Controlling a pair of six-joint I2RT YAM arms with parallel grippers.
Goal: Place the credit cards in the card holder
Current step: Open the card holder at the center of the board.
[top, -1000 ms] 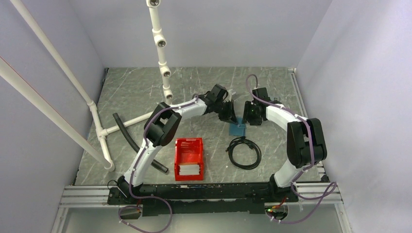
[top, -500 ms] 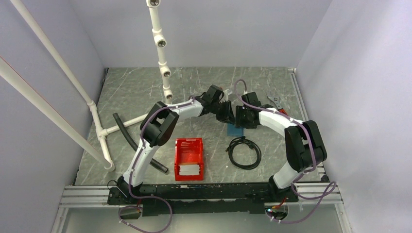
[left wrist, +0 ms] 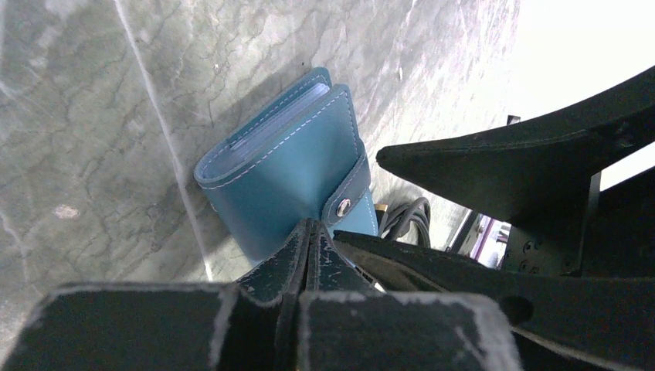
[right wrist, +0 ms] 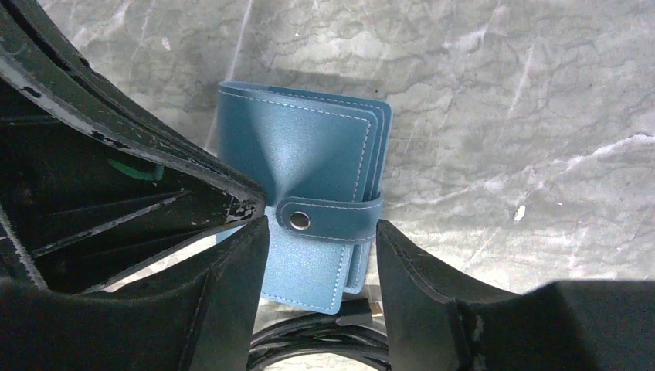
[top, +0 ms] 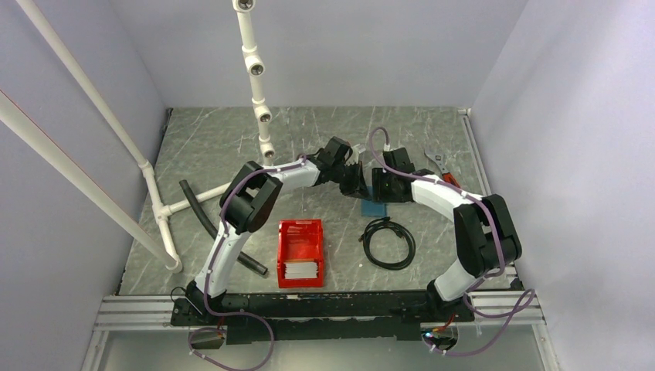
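As only wrists show, card holder point(right wrist: 309, 154) strapped | left pincer point(left wrist: 309, 229) closed | right pincer point(right wrist: 320, 226) spread

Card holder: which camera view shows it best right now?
Right wrist: the card holder lies nearly whole below the camera, closed, with its snap strap across it. Left wrist shows it at a slant, its near end cut off. Top external gives only a small, partly hidden blue patch.

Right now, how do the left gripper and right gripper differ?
Left gripper is shut; right gripper is open. Left gripper's tip sits at the card holder's edge; right gripper straddles its snap strap. Both are at the closed holder, no card visible in either.
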